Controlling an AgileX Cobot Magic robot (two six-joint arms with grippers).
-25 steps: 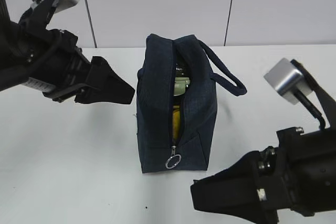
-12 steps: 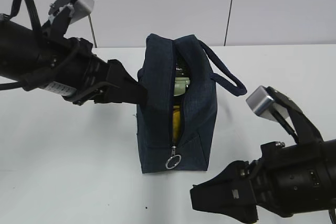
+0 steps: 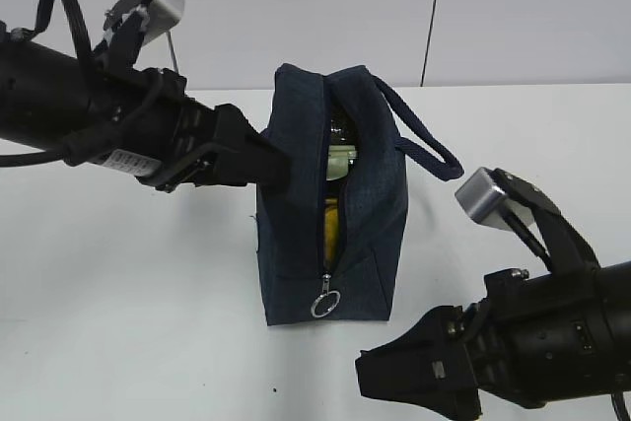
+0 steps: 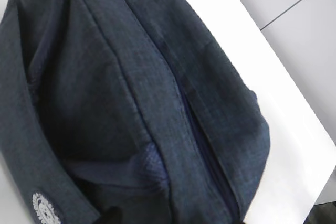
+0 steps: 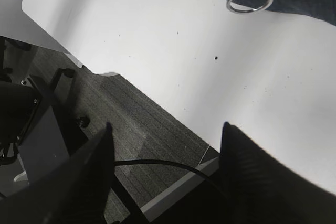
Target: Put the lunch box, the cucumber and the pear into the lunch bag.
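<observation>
The lunch bag (image 3: 330, 204) stands upright at the middle of the white table (image 3: 128, 283), its zipper partly undone, something yellow showing in the gap. The zipper's ring (image 3: 325, 303) hangs at its 6 o'clock end. The left gripper (image 3: 264, 167) touches the bag's 9 o'clock side; whether its fingers pinch fabric cannot be told. The right gripper (image 3: 389, 382), fingers spread and empty, hovers near the bag's 5 o'clock.

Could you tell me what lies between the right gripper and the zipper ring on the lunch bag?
Only bare white table separates the right gripper from the ring pull, as the right wrist view shows.
</observation>
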